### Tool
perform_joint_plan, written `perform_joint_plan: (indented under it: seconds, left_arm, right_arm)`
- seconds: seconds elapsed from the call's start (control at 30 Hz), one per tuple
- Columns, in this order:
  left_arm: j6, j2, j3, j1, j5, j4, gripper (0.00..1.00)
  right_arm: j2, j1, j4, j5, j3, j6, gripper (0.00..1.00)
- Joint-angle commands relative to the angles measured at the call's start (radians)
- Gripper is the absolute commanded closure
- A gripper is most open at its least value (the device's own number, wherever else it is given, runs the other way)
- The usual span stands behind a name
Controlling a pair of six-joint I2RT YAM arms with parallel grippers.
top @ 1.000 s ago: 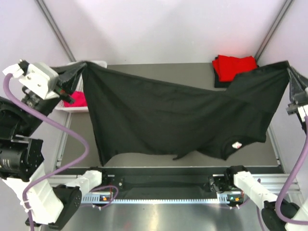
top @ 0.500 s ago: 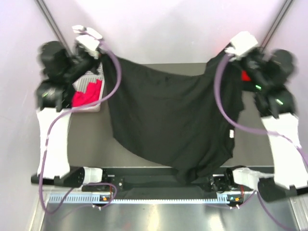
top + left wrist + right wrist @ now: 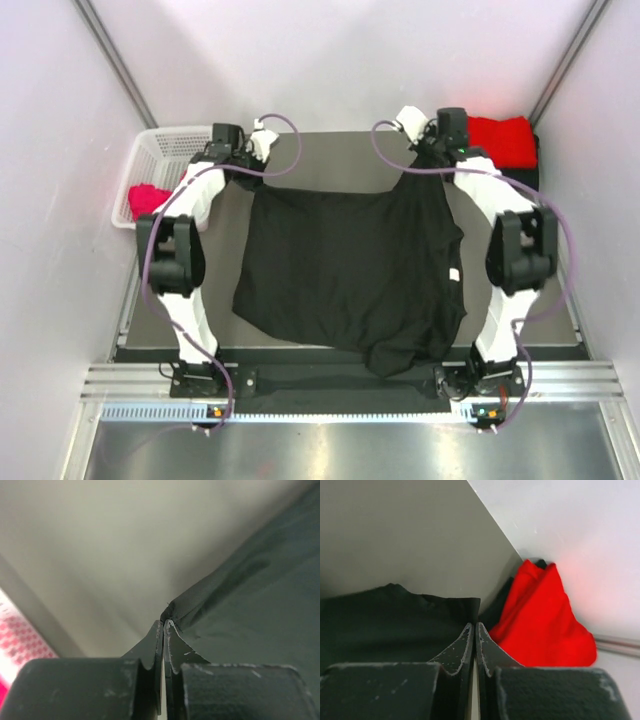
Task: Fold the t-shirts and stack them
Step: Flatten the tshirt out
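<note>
The left gripper has its 2 fingers pressed together on a bunched corner of the black t-shirt. The pinched fold sits right at the fingertips, and from there the cloth runs off to their right over the grey table. Off to the left of these fingers stands the white basket, with a pink-red t-shirt lying inside it.

The right gripper also has both fingers closed with no gap between them. They nip the shirt's other far corner, which rises to a small peak at the tips in the top view. Just beyond and to the right of these fingers lies a folded red t-shirt, close against the back wall.

From above, the black t-shirt stretches between the 2 pinched corners and spreads back from the fingers toward the arm bases. Its nearest edge is crumpled at the table's near side. A small white tag shows on the cloth on the right arm's side, well back from the right fingers.
</note>
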State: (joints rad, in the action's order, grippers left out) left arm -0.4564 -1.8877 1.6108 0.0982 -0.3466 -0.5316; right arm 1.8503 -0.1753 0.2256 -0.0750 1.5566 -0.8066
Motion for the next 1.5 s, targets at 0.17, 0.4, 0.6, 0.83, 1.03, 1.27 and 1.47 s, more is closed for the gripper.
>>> perform_joint_plan:
  seconds: [0.17,0.4,0.6,0.83,1.03,1.27,1.47]
  left_arm:
    - [-0.045,-0.189,0.152,-0.012,0.127,0.154,1.0]
    - [-0.039,-0.277,0.231,-0.014,0.261,0.245,1.0]
    - [-0.073,-0.289,0.282,-0.015,0.337,0.323,1.0]
    - [-0.119,-0.361,0.351,-0.022,0.319,0.397,1.0]
    - [-0.117,-0.421,0.422,-0.015,0.32,0.472,1.0]
    - [-0.142,-0.478,0.472,-0.017,0.305,0.483,1.0]
    - [-0.102,-0.476,0.549,-0.018,0.287,0.466,1.0]
  right_arm:
    - [0.36,0.005,-0.074,0.069,0.384,0.029,1.0]
    - [0.495,-0.018,-0.199,0.118,0.507,0.08,1.0]
    - [0.582,-0.035,-0.275,0.164,0.615,0.089,1.0]
    - [0.642,-0.046,-0.316,0.147,0.635,0.012,1.0]
    - [0.682,-0.055,-0.319,0.147,0.649,0.004,1.0]
    - [0.73,-0.056,-0.339,0.167,0.688,0.006,1.0]
    - [0.676,-0.058,-0.345,0.17,0.657,0.017,1.0]
